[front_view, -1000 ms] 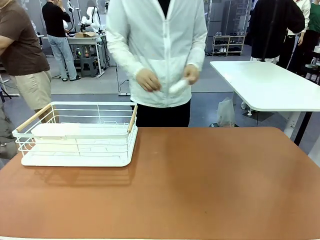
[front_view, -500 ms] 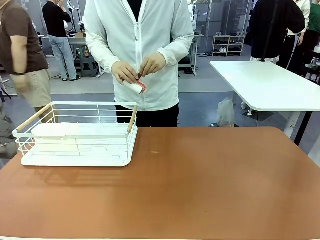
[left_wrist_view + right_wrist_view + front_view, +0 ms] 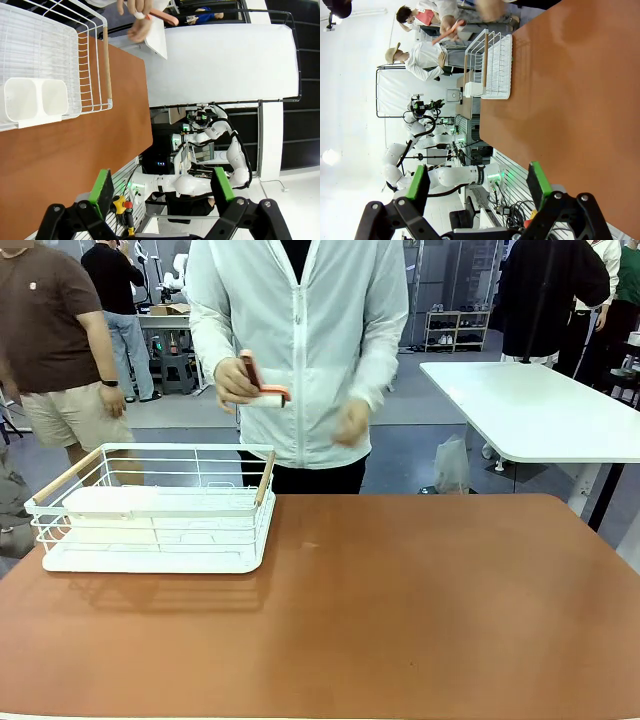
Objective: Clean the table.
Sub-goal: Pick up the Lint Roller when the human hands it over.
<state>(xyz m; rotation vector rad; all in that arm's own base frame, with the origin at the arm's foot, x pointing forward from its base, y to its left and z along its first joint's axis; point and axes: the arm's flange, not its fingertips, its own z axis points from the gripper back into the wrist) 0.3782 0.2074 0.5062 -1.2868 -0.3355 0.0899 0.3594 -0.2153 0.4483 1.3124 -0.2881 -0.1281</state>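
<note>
The reddish-brown table [image 3: 400, 600] lies bare in front of me, apart from a white wire basket [image 3: 250, 545] on its left. Across it stands a person in a white jacket, one hand [image 3: 232, 388] holding up a white roller with an orange handle [image 3: 262, 392]. The other hand [image 3: 350, 423] hangs loose and blurred. My left gripper [image 3: 163, 192] hovers open, green pads wide apart, off the table [image 3: 65, 160] edge, clear of the basket [image 3: 95, 60]. My right gripper [image 3: 478, 182] is also open and holds nothing, back from the table [image 3: 570, 90].
Inside the basket sits a white two-compartment holder [image 3: 110, 502], and the basket has wooden handles [image 3: 265, 476]. A white-topped table [image 3: 540, 410] stands at the back right. Other people stand behind at the left and right.
The person has shifted and lifted the roller higher in one hand, while the other hand has let go and dropped to waist level. Nothing on the table moved.
</note>
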